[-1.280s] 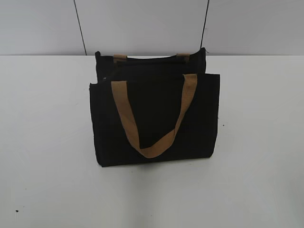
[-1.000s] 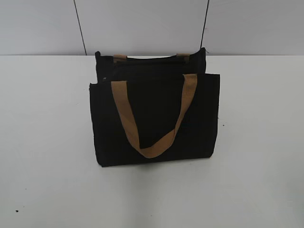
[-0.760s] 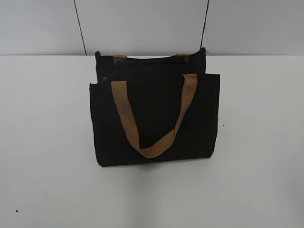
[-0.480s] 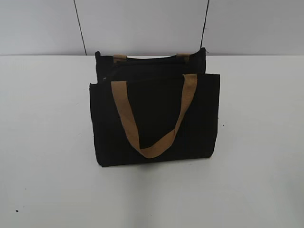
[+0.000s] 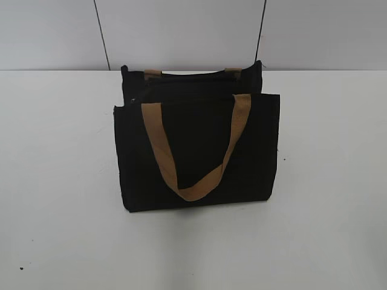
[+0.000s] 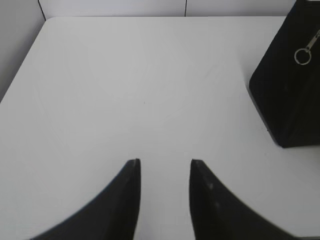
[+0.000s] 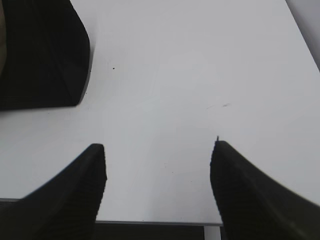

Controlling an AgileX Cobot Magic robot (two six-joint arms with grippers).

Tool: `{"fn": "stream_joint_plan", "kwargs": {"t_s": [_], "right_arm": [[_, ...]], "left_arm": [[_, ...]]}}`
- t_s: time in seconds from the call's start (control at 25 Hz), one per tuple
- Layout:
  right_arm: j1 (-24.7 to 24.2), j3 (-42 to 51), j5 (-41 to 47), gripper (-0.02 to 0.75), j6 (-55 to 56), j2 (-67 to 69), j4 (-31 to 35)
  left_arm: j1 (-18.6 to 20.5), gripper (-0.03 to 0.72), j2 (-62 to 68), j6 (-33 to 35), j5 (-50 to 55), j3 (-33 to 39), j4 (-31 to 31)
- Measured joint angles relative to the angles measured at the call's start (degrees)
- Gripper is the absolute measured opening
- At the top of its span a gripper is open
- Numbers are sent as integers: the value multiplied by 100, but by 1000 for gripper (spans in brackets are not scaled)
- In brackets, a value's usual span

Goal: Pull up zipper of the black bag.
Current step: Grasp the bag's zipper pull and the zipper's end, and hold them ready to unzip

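Both grippers hang over bare surface (image 6: 125, 90) with nothing held: the left gripper (image 6: 164, 165) has its jaws a little apart, the right gripper (image 7: 159, 147) is spread wide, and neither shows in the exterior view. Off to the side stands the bag (image 5: 196, 151), upright mid-surface, well apart from both; its zipper pull (image 6: 302, 55), a silvery ring, hangs at one end, untouched. By my reading nothing is done yet: approach, pinch and pull all remain.

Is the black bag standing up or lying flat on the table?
Standing upright. The black bag rests on its base on the white table, top edge uppermost, with one tan strap hanging down its front.
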Motion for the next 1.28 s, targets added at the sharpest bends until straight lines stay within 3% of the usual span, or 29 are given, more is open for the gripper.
{"fn": "stream_joint_plan", "kwargs": {"t_s": [0.2, 0.32, 0.6, 0.84, 1.28], "right_arm": [[0, 0, 0, 503, 0, 0, 0], [0, 0, 0, 503, 0, 0, 0], [0, 0, 0, 503, 0, 0, 0], [0, 0, 0, 503, 0, 0, 0], [0, 0, 0, 503, 0, 0, 0]], "left_arm": [[0, 519, 229, 0, -892, -97, 0], [0, 580, 544, 0, -1862, -97, 5], [0, 554, 1866, 0, -4164, 210, -2], [0, 474, 3292, 0, -6037, 540, -92], [-219, 357, 5804, 0, -7974, 602, -67]]}}
